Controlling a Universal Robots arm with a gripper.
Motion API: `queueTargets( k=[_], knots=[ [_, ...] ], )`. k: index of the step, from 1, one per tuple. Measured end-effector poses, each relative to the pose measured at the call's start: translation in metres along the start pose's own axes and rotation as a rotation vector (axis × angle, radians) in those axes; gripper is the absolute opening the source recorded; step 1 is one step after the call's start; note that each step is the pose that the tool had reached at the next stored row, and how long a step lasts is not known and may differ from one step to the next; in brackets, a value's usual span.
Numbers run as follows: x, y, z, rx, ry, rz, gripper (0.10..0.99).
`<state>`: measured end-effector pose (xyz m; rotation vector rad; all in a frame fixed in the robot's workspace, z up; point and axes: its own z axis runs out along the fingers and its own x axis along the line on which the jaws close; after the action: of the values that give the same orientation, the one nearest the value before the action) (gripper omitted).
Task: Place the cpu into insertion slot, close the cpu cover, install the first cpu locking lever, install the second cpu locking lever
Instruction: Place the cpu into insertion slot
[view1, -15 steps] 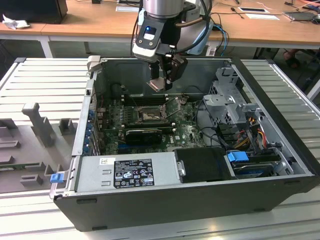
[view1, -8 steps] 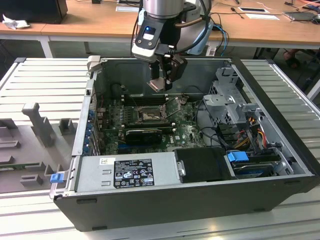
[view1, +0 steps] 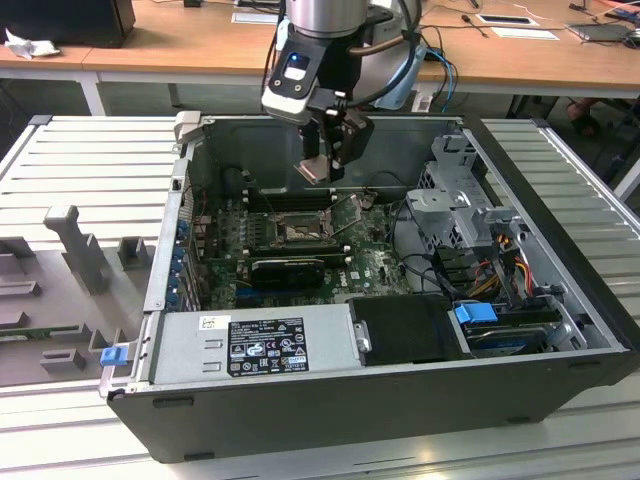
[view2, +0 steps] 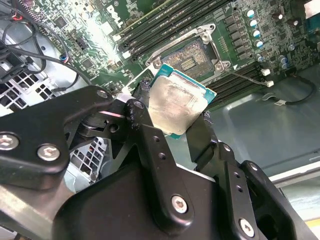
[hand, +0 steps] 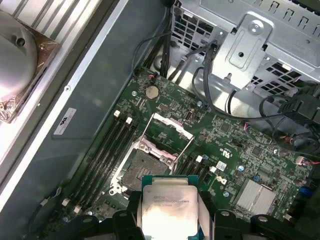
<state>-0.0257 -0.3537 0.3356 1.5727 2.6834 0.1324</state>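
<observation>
Cpu (view2: 177, 102) clamped between end effector (view2: 170, 122) fingers, held above open insertion slot (hand: 141, 170); cpu cover (hand: 172, 124) raised.

Arm (view1: 322, 15): silver-grey cylindrical wrist, pale housing with a blue panel, dark cables (view1: 415, 45) looped alongside. Gripper (view2: 175, 117): matte black jointed linkage fingers, silver screws (view2: 180, 204) at pivots.

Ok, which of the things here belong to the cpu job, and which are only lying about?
Belong to the job:
- the cpu, held in the claw
- the insertion slot, empty
- the cpu cover, raised

Only lying about:
- the memory slots
- the drive cage
- the power supply
- the cables
</observation>
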Motion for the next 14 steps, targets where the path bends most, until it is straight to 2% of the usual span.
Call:
queueTargets(
  k=[6,11,14],
  knots=[
    [0.0000,-0.0001,0.0008,-0.001,-0.0041,0.048,0.537],
    [0.0000,-0.0002,0.0024,-0.002,-0.0109,0.123,0.537],
    [0.0003,-0.0010,0.0029,-0.003,-0.0121,0.137,0.537]
  ],
)
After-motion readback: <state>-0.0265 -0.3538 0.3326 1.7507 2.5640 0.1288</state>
